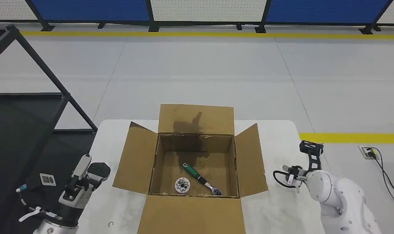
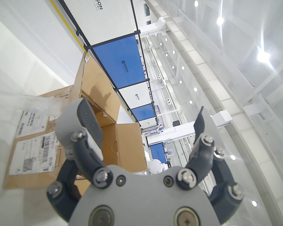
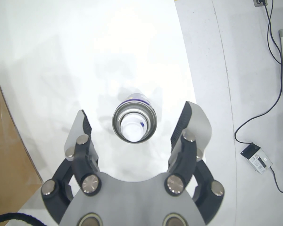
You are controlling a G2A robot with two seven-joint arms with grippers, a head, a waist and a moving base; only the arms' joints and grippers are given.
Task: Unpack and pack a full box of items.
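An open cardboard box (image 1: 196, 119) stands mid-table with its flaps spread. Inside lie a green-handled ratchet wrench (image 1: 201, 177) and a small round white part (image 1: 182, 185). My right gripper (image 3: 134, 110) hangs open over an upright spray can (image 3: 134, 124) with a metal rim and a purple label; the can stands on the table between the fingers, untouched, right of the box. My left gripper (image 2: 141, 109) is open and holds nothing, tilted upward beside the box's labelled left side (image 2: 33, 151). In the top view the left arm (image 1: 77, 188) sits at the table's front left.
The white table (image 1: 277, 135) ends close to the right of the can (image 3: 188, 71). A black rack (image 1: 37, 111) stands left of the table. Clear plastic film (image 2: 26, 104) lies by the box's left side. A cable and power adapter (image 3: 255, 157) lie on the floor.
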